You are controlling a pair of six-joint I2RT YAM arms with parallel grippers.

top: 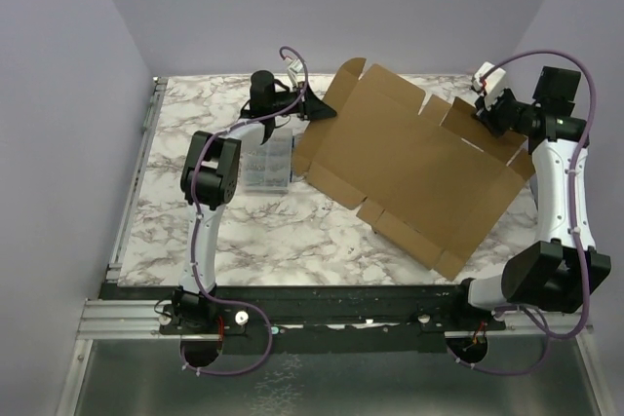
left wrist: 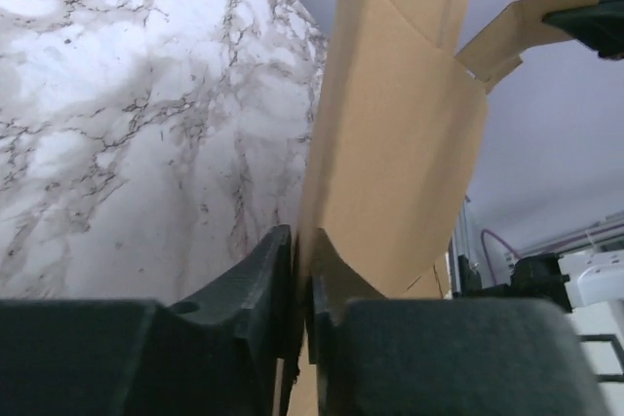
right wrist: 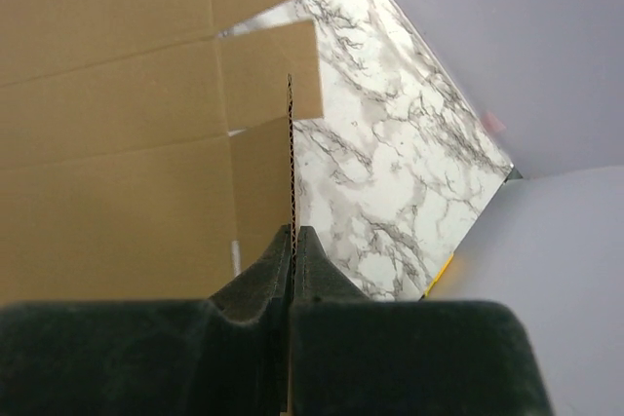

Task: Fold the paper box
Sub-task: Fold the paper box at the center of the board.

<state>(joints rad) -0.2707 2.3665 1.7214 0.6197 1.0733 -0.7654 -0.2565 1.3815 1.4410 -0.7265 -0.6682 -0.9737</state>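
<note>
Fingers (left wrist: 258,275) of my left gripper (left wrist: 300,250) pinch the box (top: 419,168) at its left edge; my right gripper (right wrist: 292,241) clamps its right edge, the unfolded sheet filling the top view's centre-right.

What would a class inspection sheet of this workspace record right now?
Surface: white marble-patterned table.
Job's things: large brown die-cut cardboard sheet, unfolded, held at both ends.
Clutter: small clear plastic compartment case, left of the sheet.
Grippers: left gripper jaws pinch the sheet's left edge; right gripper jaws pinch its right edge.
Cables: purple cables looping near each gripper.
Surroundings: pale lilac walls; metal rail at the near edge.
</note>
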